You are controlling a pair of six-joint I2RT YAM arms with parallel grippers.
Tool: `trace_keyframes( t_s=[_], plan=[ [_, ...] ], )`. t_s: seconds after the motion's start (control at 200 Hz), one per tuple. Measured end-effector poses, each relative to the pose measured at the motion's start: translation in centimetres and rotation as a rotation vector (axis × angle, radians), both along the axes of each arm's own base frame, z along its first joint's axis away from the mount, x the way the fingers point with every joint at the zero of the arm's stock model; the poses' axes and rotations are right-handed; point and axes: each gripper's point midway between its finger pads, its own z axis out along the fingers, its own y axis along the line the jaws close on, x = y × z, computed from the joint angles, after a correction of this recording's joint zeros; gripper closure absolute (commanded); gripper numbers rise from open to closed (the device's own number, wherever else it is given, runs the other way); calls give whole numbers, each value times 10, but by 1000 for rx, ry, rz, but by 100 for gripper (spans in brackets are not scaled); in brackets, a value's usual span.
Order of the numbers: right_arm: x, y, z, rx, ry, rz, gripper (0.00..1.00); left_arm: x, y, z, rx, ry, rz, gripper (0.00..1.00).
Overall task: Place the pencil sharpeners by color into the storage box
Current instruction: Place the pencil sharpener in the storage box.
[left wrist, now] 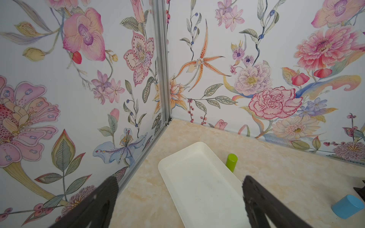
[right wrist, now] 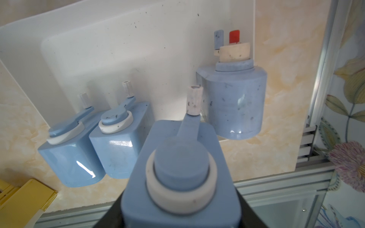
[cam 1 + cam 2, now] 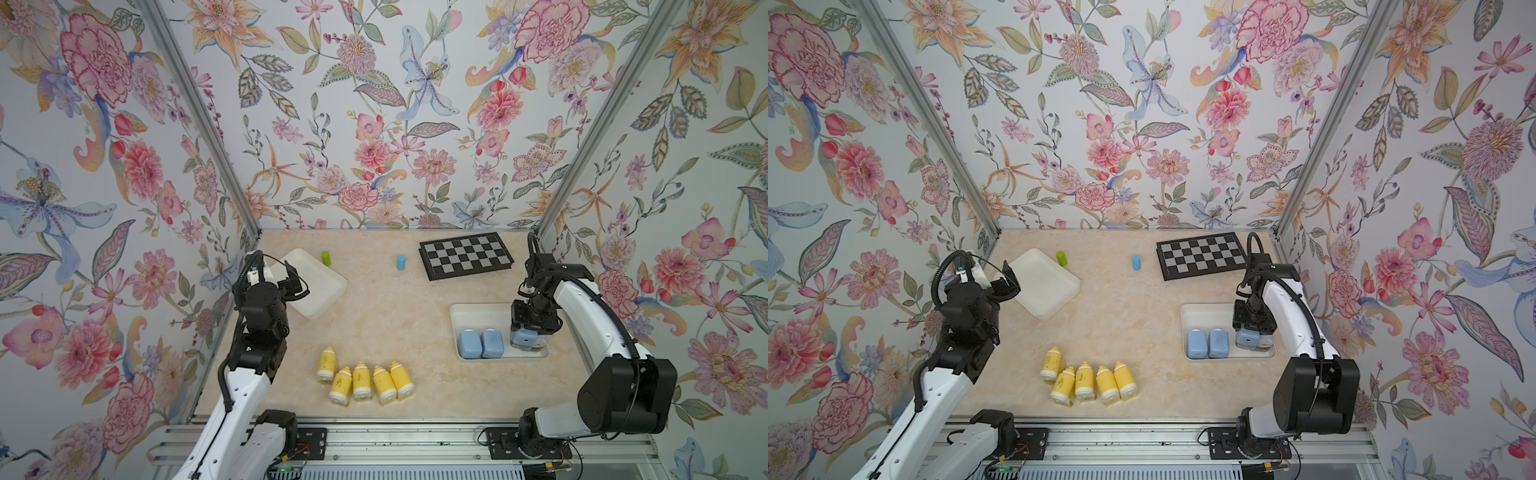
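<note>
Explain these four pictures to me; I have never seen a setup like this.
Two robot arms stand at the near edge of a marble-look table inside flowered walls. Two pictures look down from overhead, almost identically; the other two come from cameras on each arm's wrist. The right hand grips a pale-blue pencil sharpener over a white tray, where two more blue sharpeners stand. The right wrist picture shows a fourth blue one just beyond it. The left hand is open and empty, facing a second, empty white tray. Five yellow sharpeners lie on the table near the front. A green cylinder, a blue cylinder and a checkered board sit at the back.
</note>
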Motion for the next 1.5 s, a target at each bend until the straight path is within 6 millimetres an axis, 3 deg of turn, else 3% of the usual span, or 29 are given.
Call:
trace_keyframes(
  t_s=[0.931,1.326,1.496],
  plan=[
    [22,-6,-63,43,193,51,56,1,-3,0,-3,-1,-18,1],
    [24,-6,-65,20,193,66,34,1,-3,0,-2,0,-19,1],
    [24,-4,-65,8,194,79,32,1,-3,0,-3,-1,-18,1]
  ],
)
